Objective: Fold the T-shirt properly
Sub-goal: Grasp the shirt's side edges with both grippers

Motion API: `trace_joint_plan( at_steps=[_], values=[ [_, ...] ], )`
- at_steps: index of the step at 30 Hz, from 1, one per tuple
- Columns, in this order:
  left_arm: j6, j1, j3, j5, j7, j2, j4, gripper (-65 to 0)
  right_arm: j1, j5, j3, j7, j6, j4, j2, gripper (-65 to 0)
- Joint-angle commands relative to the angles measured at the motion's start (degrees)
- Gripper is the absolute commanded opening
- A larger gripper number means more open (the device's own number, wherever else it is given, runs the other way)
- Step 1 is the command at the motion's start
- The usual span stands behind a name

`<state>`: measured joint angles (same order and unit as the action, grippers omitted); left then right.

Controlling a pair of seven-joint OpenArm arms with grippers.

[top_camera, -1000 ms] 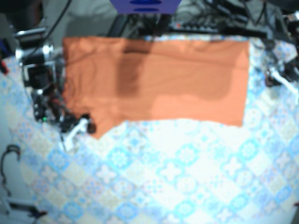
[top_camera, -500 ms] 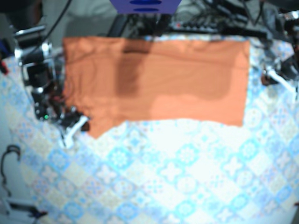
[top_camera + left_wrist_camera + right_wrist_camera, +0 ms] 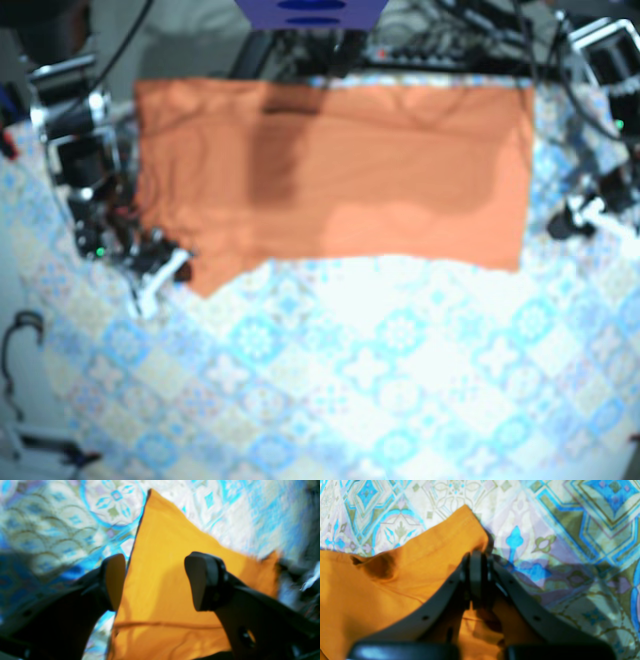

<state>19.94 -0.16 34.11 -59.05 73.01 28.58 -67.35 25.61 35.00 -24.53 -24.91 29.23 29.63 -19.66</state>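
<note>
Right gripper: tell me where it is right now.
In the base view the right gripper is on the image's left, at the lower left sleeve corner of the T-shirt; the right wrist view shows it shut on that hem.

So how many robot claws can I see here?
2. The right claw, shut on the sleeve corner of the orange fabric T-shirt, is at the base view's left; the left claw, open, is just beyond the shirt's opposite side.
</note>
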Motion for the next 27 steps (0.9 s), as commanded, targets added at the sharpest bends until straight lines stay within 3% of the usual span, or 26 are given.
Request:
trace_joint_plan(
  at_steps=[1,6,10,15,19,24,27],
  values=[
    [0.4,-2.7,0.3,-1.0,-0.4,1.4,3.1,-24.6,-2.6,-4.7,-1.6,-10.5,1.2,-1.3,2.3,-64.8],
    [0.4,-10.7,0.2,-1.0,-0.7,0.9,16.1,-24.6,-2.6,-4.7,-1.6,-10.4,1.2,-1.3,2.2,-64.8],
    [0.2,-14.5,0.0,0.3,-2.7,-0.4,18.0,-24.7,-2.6,-4.7,-1.6,-10.6,1.2,-1.3,2.2,-64.8],
    [-0.1,-19.6,-2.7,9.5,-4.3,-2.2,18.1,-25.0,-2.6,-4.7,-1.6,-10.7,1.2,-1.3,2.2,-64.8],
    [-0.1,-22.3,-6.1,15.7,-8.7,-2.3,22.2,-25.0,-2.6,-4.7,-1.6,-10.7,1.2,-1.3,2.0,-64.8],
    [-0.1,-26.6,-8.2,18.7,-15.7,-1.9,36.5,-25.1,-2.6,-4.7,-1.6,-10.7,1.2,-1.3,1.9,-64.8],
    [-0.1,-27.1,-8.5,20.3,-18.2,-2.2,39.3,-25.1,-2.6,-4.7,-1.6,-10.7,1.2,-1.3,1.9,-64.8]
  ],
)
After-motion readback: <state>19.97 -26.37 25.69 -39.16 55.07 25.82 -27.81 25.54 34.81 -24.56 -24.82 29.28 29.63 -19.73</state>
